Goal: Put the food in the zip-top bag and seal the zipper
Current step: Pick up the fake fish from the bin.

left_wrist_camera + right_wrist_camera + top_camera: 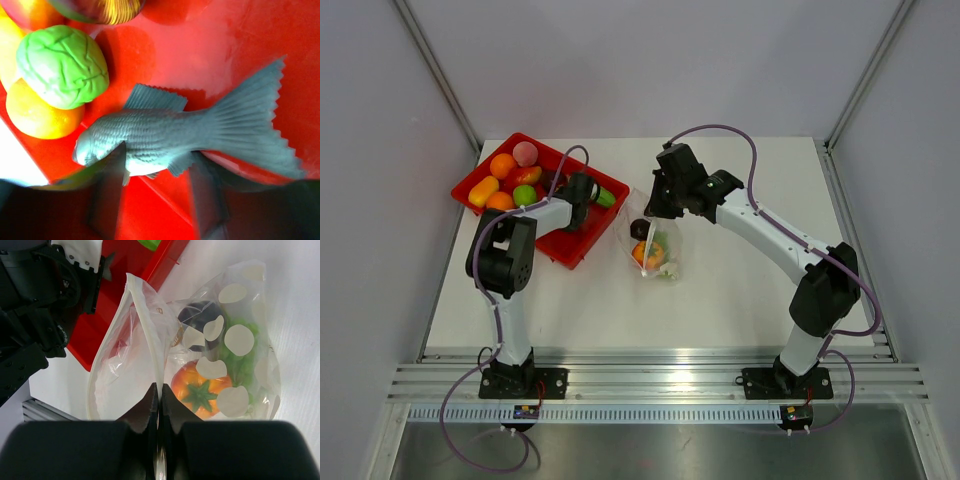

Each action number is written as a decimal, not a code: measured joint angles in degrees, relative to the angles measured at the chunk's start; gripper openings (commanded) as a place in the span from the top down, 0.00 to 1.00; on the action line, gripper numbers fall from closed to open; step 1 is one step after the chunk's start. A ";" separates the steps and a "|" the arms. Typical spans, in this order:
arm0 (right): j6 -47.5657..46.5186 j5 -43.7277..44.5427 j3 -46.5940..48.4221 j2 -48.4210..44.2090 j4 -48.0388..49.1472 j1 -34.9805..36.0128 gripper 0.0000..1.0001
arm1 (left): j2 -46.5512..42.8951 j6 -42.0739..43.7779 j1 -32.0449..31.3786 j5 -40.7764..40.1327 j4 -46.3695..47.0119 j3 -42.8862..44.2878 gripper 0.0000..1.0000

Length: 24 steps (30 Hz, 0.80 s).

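The zip-top bag (657, 245) lies on the white table right of the red tray. It holds an orange tomato-like toy (200, 390), a dark purple piece (195, 320) and a green piece (240, 360). My right gripper (159, 395) is shut on the bag's whitish mouth strip, the zipper (147, 330), and holds that edge up; it also shows in the top view (655, 207). My left gripper (157, 187) is open low over the tray, its blurred fingers (107, 195) either side of the belly of a grey toy fish (165, 135).
The red tray (570, 248) at the back left holds several toy fruits: orange (502, 165), pink (525, 152), yellow (483, 190), green (525, 195). A green cabbage-like toy (62, 65) and an orange one (37, 115) lie beside the fish. Grey walls enclose the table.
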 measured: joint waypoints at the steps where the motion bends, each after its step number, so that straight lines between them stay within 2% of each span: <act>1: -0.02 0.00 0.02 0.00 -0.02 0.00 0.90 | 0.28 0.09 -0.11 -0.15 0.26 0.02 0.71; 2: -0.02 0.00 0.09 0.00 -0.04 0.00 0.90 | 0.50 0.28 -0.20 -0.31 0.39 0.04 0.83; 6: -0.17 0.02 0.33 0.00 -0.20 0.00 0.90 | 1.25 1.66 -0.72 -1.03 0.22 1.03 1.00; 11: -0.22 0.04 0.52 0.00 -0.31 0.00 0.90 | 1.53 0.74 -0.85 -1.01 -2.36 2.91 1.00; 15: -0.42 0.20 0.52 0.00 -0.66 0.00 0.90 | 0.28 -3.28 -0.96 0.85 -6.78 5.05 1.00; 24: -0.59 0.24 0.52 0.00 -1.22 0.00 0.90 | -14.56 -13.99 -0.98 8.02 -20.90 16.85 1.00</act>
